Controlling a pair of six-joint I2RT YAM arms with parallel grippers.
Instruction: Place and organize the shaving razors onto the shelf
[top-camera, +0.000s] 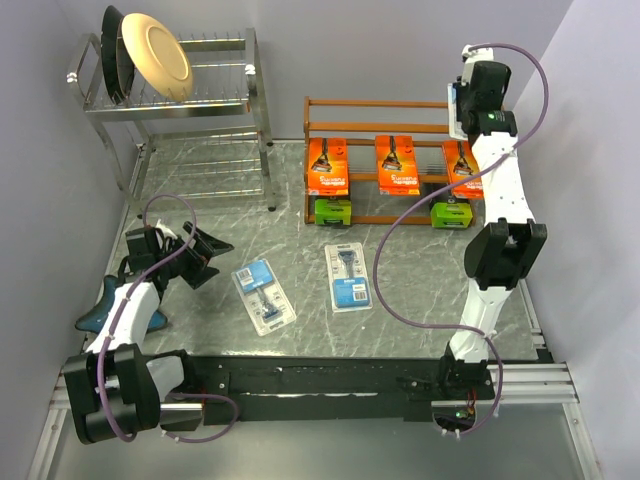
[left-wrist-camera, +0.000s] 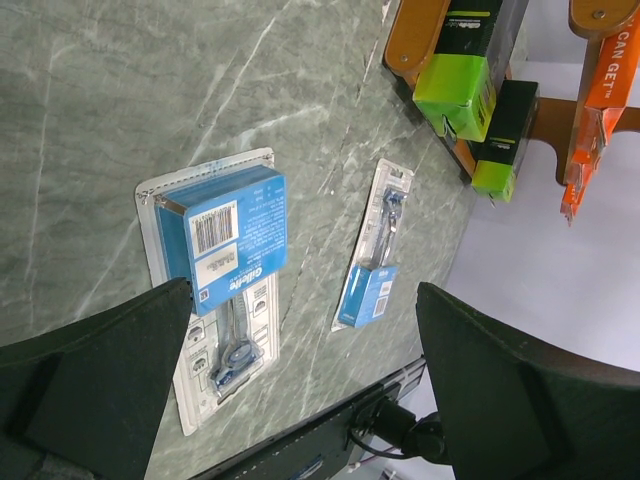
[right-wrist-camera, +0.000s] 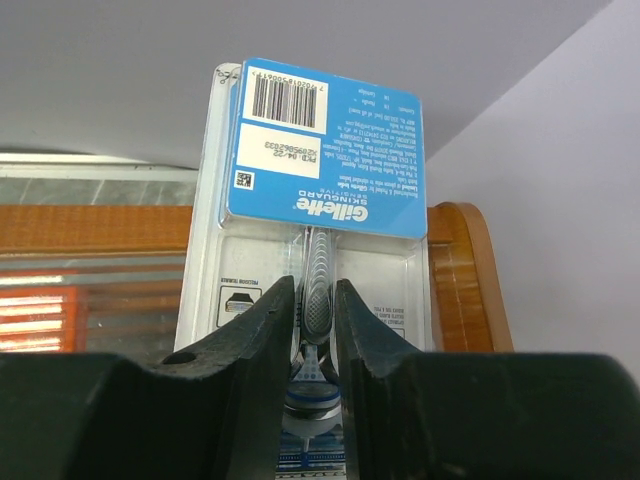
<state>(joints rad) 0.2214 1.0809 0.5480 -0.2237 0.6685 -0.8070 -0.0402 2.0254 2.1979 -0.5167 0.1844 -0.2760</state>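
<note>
We see left gripper (left-wrist-camera: 305, 345) wide open, empty; right gripper (right-wrist-camera: 315, 330) narrow around blue blister card (right-wrist-camera: 320, 150) at shelf (right-wrist-camera: 460, 270) top, apparently pinching it.

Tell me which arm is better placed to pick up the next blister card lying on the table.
Left. The left tool, open, hovers beside the nearer blister card on the table; the right tool is up at the shelf, closed on another blister card.

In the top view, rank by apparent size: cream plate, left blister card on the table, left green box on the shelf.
cream plate
left blister card
left green box
The plate stands high in the rack, nearer the camera, so its lead may be overstated.
</note>
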